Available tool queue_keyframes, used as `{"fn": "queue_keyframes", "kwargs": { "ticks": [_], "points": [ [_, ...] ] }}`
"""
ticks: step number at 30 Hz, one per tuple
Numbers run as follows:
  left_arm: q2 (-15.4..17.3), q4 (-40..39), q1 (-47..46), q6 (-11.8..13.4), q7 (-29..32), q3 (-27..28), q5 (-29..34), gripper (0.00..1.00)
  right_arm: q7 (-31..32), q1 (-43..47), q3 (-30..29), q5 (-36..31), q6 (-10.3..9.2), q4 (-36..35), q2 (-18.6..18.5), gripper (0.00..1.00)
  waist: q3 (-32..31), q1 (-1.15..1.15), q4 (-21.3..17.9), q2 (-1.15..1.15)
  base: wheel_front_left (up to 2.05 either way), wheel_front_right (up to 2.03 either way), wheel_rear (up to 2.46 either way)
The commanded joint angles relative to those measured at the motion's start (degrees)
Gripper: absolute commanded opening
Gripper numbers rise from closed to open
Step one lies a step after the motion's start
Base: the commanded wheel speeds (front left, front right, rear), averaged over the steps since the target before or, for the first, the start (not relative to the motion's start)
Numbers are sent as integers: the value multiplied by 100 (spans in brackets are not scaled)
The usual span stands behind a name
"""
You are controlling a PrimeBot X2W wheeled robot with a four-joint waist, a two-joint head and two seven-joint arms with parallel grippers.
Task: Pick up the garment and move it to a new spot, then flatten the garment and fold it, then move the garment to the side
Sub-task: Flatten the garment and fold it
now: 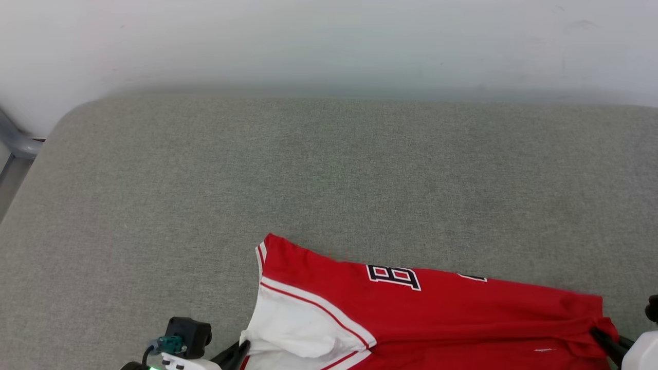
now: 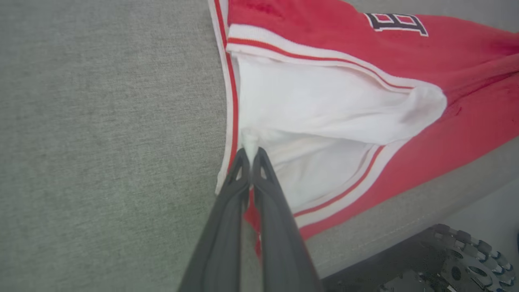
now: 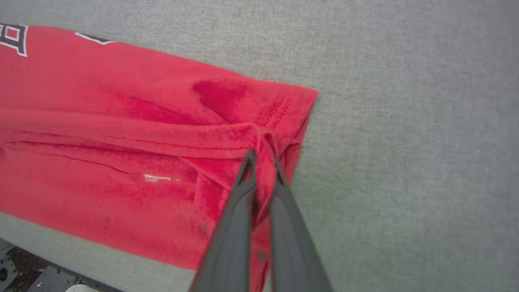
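Note:
The garment (image 1: pixel 437 313), a red jersey with a white sleeve and black-and-white lettering, lies stretched sideways along the near edge of the grey surface. My left gripper (image 1: pixel 241 349) at the lower left is shut on the garment's white sleeve edge (image 2: pixel 249 142). In the left wrist view my left gripper (image 2: pixel 251 156) pinches a tuck of white cloth. My right gripper (image 1: pixel 599 334) at the lower right is shut on the bunched red hem. In the right wrist view my right gripper (image 3: pixel 262 160) has red cloth (image 3: pixel 121 121) gathered between its fingers.
The grey fabric surface (image 1: pixel 329 180) spreads wide behind the garment up to a white wall (image 1: pixel 329 41). A grey metal frame (image 1: pixel 15 141) shows at the far left edge. The robot's dark base (image 2: pixel 446 263) sits below the surface's near edge.

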Motion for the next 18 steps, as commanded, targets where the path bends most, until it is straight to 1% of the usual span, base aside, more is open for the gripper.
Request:
{"fn": "queue_keyframes", "kwargs": {
  "ticks": [1,7,8,9,10,11,12,15,18],
  "points": [
    [-28,37,50,-3,-28,2,21,0,-41,63,31,-21,-9,-12,-24,0,10,1,-7,0,0,0,0],
    [-103,346,-56,-119,-65,-118,83,0,-219,-15,431,-287,-9,87,-284,1,80,1,-26,0,0,0,0],
    [-104,386,-69,-146,-58,-139,98,0,-244,-31,489,-314,-9,118,-309,44,82,1,-27,0,0,0,0],
    [-108,427,-78,-155,-56,-160,116,0,-263,-47,530,-318,-9,162,-322,100,80,1,-29,0,0,0,0],
    [-103,479,-81,-152,-53,-184,133,29,-283,-69,568,-327,-10,194,-333,100,65,1,-32,0,0,0,0],
    [-102,514,-88,-141,-80,-205,173,89,-317,-78,612,-346,-9,219,-334,100,36,1,-35,0,0,0,0],
    [-113,540,-83,-121,-120,-205,180,100,-324,-78,643,-319,-9,243,-315,100,7,1,-38,0,0,0,0],
    [-161,577,-47,-105,-233,-167,173,100,-282,-75,693,-236,-9,281,-347,100,-113,1,-51,0,0,0,0],
    [-206,541,-54,-7,-440,-63,204,100,-185,-84,667,-94,-9,176,-412,100,-234,1,-59,0,0,0,0]
  ]
}}
